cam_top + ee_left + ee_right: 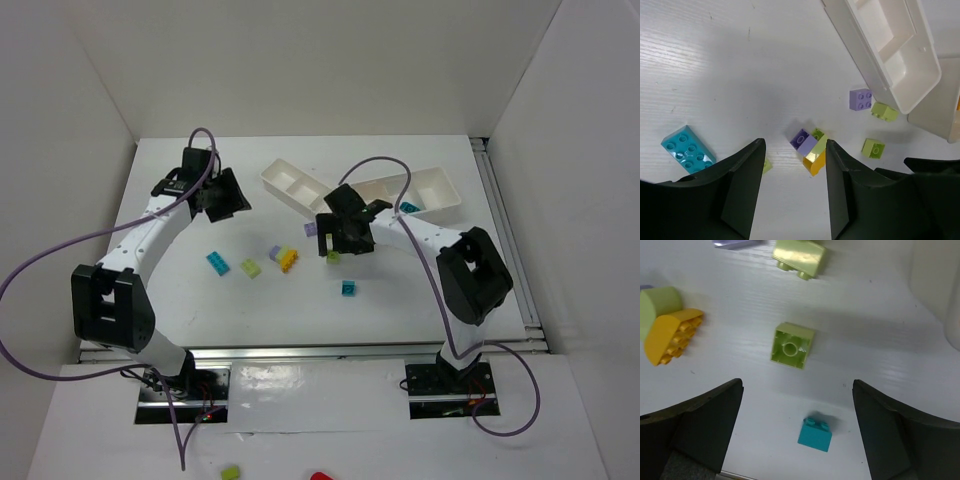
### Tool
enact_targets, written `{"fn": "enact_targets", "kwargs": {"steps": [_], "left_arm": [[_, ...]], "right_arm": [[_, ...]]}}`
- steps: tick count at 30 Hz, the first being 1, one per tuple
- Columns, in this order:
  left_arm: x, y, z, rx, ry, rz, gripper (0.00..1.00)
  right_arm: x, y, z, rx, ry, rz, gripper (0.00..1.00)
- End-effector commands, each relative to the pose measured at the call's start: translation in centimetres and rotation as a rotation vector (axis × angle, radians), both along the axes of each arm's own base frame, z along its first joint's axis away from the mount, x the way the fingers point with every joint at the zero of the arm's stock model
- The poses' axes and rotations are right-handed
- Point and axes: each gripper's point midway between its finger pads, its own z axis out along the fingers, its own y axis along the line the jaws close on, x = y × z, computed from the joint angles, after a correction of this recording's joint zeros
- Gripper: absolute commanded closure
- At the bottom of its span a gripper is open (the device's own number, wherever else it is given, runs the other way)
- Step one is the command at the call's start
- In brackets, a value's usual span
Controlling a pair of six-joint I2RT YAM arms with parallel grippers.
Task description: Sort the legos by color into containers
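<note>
The lime brick [792,345] lies on the table just ahead of my right claw [797,387], centred between fingers spread wide and holding nothing, so I judge I am lining up its pick: next I must ease forward, drop, and close on two flat sides. It is near square, with no real long axis, hollow underside up, edges slightly skewed to my fingers. A teal brick [815,435] sits nearer under me, the white trays [300,185] ahead to my right; my left claw [794,146] hangs parted and empty.
</note>
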Motion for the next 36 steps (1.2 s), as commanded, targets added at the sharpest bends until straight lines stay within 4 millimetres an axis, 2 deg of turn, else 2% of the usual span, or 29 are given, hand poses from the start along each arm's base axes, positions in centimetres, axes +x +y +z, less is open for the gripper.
{"fn": "enact_targets", "kwargs": {"steps": [1, 5, 7, 9, 12, 13, 16, 17, 19, 21, 24, 25, 27, 29, 31, 33, 34, 36], "left_arm": [[0.2, -0.9, 0.6, -0.041, -0.024, -0.030, 0.39], [0.2, -1.0, 0.3, -0.040, -0.016, -0.043, 0.39], [0.4, -1.1, 0.4, -0.041, -0.025, -0.043, 0.39], [0.4, -1.0, 0.4, -0.036, -0.027, -0.050, 0.39], [0.4, -1.0, 0.4, -0.036, -0.027, -0.050, 0.39], [0.4, -1.0, 0.4, -0.036, -0.027, -0.050, 0.39], [0.2, -1.4, 0.4, -0.050, -0.025, -0.063, 0.39], [0.2, -1.4, 0.4, -0.050, -0.025, -0.063, 0.39], [0.4, -1.4, 0.8, -0.051, -0.034, -0.063, 0.39], [0.6, -1.4, 1.2, -0.053, -0.045, -0.063, 0.39], [0.8, -1.4, 1.6, -0.048, -0.056, -0.070, 0.39], [0.8, -1.4, 1.6, -0.048, -0.056, -0.070, 0.39], [0.8, -1.6, 1.6, -0.054, -0.055, -0.077, 0.39], [0.8, -1.6, 1.6, -0.054, -0.055, -0.077, 0.39], [0.7, -1.7, 1.6, -0.061, -0.054, -0.083, 0.39], [0.7, -1.9, 1.3, -0.069, -0.044, -0.091, 0.39], [0.7, -1.9, 1.3, -0.069, -0.044, -0.091, 0.39], [0.8, -2.4, 1.5, -0.093, -0.039, -0.101, 0.39]], "right_arm": [[-0.3, 0.0, -0.6, -0.016, 0.006, -0.129, 0.03], [-0.2, 1.0, -1.9, -0.038, 0.003, -0.112, 0.12], [0.5, 1.7, -1.9, -0.025, -0.011, -0.113, 0.15], [1.1, 1.7, -3.0, -0.052, -0.006, -0.111, 0.21], [2.2, 2.4, -3.0, -0.068, -0.035, -0.119, 0.29], [2.4, 2.6, -3.1, -0.072, -0.038, -0.108, 0.36], [3.1, 2.7, -2.7, -0.080, -0.056, -0.118, 0.46], [3.2, 2.4, -3.0, -0.096, -0.058, -0.125, 0.56], [2.9, 2.2, -2.9, -0.125, -0.058, -0.125, 0.64], [3.4, 2.0, -1.6, -0.132, -0.087, -0.130, 0.75], [3.4, 1.2, 1.2, -0.129, -0.132, -0.150, 0.78], [3.5, 0.7, 3.2, -0.125, -0.174, -0.157, 0.78], [4.4, -1.6, 4.9, -0.122, -0.201, -0.205, 0.78], [5.2, -3.8, 7.7, -0.113, -0.266, -0.263, 0.78], [6.2, -7.8, 9.4, -0.124, -0.296, -0.353, 0.78], [7.3, -10.7, 9.9, -0.125, -0.314, -0.418, 0.78], [8.5, -13.7, 10.1, -0.131, -0.318, -0.495, 0.78], [9.4, -16.4, 10.4, -0.134, -0.316, -0.550, 0.77]]}}
